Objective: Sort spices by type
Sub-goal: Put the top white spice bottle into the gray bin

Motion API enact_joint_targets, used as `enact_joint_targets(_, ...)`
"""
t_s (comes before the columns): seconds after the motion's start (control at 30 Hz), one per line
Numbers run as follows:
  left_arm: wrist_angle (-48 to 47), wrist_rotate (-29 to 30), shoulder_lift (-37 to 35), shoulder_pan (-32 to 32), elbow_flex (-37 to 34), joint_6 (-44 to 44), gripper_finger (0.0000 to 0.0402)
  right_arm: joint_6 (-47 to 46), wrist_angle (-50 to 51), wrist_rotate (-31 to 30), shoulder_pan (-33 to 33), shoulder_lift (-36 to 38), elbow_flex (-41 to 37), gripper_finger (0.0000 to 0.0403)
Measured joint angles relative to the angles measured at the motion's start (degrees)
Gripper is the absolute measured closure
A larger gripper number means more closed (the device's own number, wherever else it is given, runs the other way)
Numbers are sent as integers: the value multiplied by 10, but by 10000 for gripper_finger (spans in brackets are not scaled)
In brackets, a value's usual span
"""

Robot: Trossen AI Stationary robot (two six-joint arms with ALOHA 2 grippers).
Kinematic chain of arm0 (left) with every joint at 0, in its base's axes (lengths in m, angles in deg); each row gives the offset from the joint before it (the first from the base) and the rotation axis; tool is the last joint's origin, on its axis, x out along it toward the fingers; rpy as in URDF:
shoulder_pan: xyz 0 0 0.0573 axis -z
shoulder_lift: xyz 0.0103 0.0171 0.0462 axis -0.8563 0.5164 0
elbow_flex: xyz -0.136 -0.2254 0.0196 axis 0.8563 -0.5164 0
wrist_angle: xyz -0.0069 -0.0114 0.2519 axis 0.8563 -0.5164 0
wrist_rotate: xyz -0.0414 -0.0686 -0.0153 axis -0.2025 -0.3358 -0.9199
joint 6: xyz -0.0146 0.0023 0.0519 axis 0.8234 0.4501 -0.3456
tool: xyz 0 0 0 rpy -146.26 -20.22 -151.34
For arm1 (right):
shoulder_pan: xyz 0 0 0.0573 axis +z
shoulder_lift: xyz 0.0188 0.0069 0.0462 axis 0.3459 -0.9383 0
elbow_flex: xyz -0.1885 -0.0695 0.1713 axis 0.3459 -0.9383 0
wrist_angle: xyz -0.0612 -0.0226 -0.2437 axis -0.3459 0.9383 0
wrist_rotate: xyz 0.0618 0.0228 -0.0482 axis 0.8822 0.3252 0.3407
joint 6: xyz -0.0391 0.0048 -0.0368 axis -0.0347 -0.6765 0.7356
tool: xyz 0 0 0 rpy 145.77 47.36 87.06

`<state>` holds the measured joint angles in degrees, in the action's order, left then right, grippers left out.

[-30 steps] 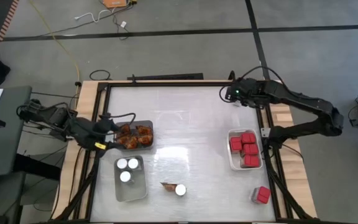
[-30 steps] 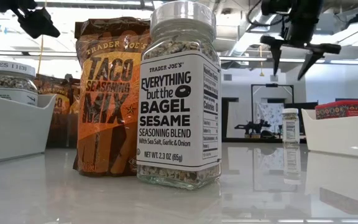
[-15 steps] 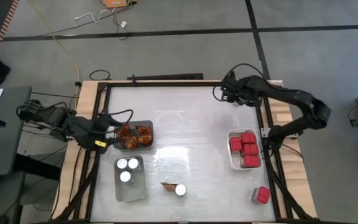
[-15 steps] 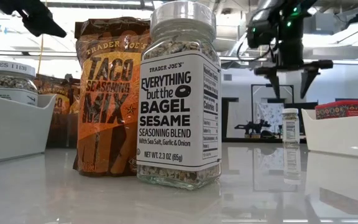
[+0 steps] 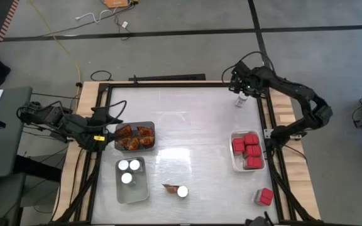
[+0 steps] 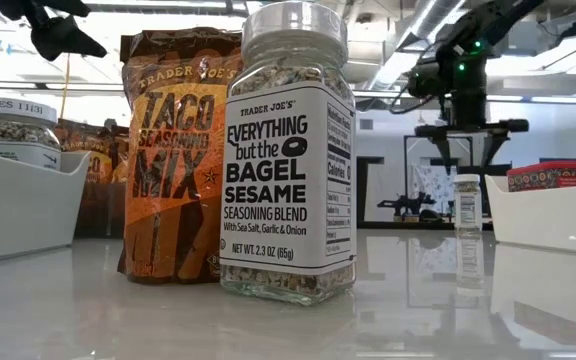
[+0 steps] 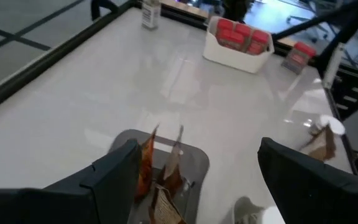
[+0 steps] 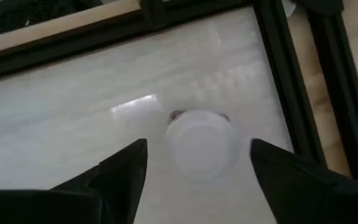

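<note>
The right gripper point(image 8: 194, 163) is hanging over a white-lidded jar point(image 5: 241, 101) standing at the desk's point(image 5: 187, 119) far right corner, jaws spread wide, gripping nothing. The left gripper point(image 5: 107, 120) is waiting, jaws wide and empty, beside the grey tray point(image 5: 150, 127) of orange-brown packets point(image 5: 136, 136).

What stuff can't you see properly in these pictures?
- Far jar: its label is too small to read in the low view.
- Big jar: hides part of the taco packet in the low view.
- Left gripper: cut off by the low view's edge.
- Red box: its print is too small in the high view.
</note>
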<state>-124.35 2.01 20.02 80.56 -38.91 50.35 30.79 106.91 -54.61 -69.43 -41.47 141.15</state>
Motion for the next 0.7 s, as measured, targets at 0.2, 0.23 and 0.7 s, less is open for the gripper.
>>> enact_joint_targets(0.2, 3, 19, 1, 0, 0, 1, 92, 16, -55, 18, -21, 0, -47, 92)
enact_joint_targets(0.23, 3, 19, 1, 0, 0, 2, 92, 17, -69, 21, -21, 0, -53, 92)
enact_joint_targets(0.7, 2, 20, 1, 0, 0, 17, 92, 115, -123, 45, -50, -25, -89, 122)
